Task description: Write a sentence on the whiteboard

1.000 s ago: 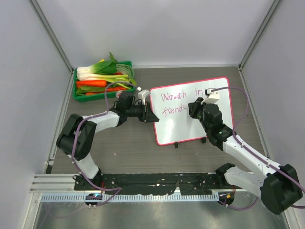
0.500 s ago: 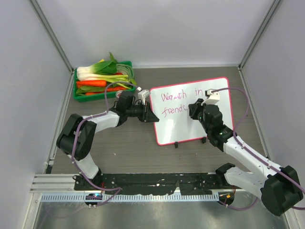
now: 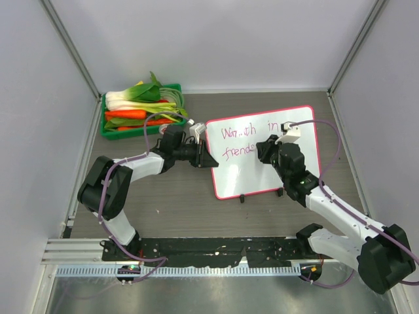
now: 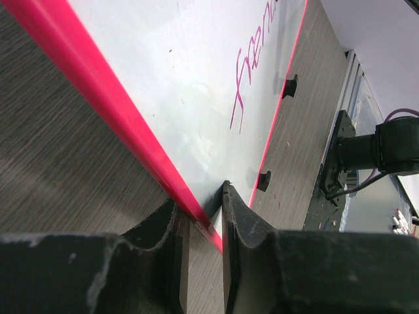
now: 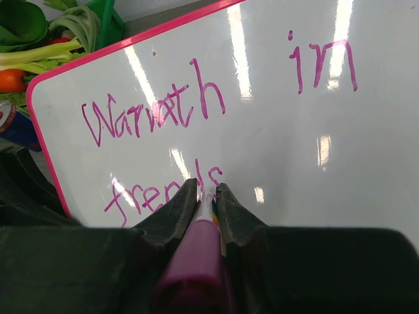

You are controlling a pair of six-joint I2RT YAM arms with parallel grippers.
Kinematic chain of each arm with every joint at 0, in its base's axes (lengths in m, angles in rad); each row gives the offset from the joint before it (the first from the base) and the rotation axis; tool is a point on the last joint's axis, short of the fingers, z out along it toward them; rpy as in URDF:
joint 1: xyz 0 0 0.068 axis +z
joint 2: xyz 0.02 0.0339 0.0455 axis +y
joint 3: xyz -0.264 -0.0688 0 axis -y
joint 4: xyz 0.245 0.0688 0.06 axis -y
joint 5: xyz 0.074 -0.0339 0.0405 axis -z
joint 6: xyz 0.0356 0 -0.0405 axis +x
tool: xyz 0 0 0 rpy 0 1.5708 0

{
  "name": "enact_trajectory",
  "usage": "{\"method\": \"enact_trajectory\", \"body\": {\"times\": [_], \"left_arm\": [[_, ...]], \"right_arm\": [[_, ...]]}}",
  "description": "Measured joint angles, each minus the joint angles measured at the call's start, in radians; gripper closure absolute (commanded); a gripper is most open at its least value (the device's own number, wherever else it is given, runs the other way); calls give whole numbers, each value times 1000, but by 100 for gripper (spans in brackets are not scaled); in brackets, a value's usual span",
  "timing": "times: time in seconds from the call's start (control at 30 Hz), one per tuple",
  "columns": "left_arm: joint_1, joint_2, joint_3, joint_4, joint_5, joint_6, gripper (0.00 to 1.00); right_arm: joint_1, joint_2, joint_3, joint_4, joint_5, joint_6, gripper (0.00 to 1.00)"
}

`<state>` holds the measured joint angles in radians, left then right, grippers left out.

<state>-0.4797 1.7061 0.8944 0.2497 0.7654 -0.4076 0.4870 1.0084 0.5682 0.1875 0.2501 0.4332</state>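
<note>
**Table (image 3: 170,196):** No change over the last second.

**The whiteboard (image 3: 262,180):** It lies at 3 o'clock from table centre, tilted, with its feet toward the near edge. Its position is unchanged, so the writing surface is being held steady.

**Crate (image 3: 108,133):** The crate is green, filled with vegetables (image 3: 141,104), and sits at 10 o'clock, well apart from the board. It has not moved.

**Left gripper (image 4: 203,209):** The jaws are clamped on the board's pink frame at its 9 o'clock edge, one finger on each side of the rim. There is no shift, so it is serving as the brace.

**Right gripper (image 5: 207,191):** The jaws are closed tight on a pink-barrelled marker (image 5: 196,261), tip down at the board face. This is the only movement found. The gripper has crept slightly toward 9 o'clock and now partly covers the tail of the lower word in the top view.

**The sentence (image 5: 154,111):** The upper line reads "Warmth in". The lower line begins "fren", and its last letters sit at the fingertips, partly hidden. Whether a new stroke was laid in the last second cannot be told.

**Judgement:** The writing is in progress on the second line. The small shift suggests the final letters are being finished or touched up. The board is blank toward 3 o'clock of that word, leaving room to continue.
</note>
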Motion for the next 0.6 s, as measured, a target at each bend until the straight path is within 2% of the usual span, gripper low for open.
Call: {"method": "enact_trajectory", "body": {"times": [0.6], "left_arm": [[-1, 0, 1, 0, 2, 0, 100]], "right_arm": [[-17, -18, 52, -1, 45, -5, 99]]}}
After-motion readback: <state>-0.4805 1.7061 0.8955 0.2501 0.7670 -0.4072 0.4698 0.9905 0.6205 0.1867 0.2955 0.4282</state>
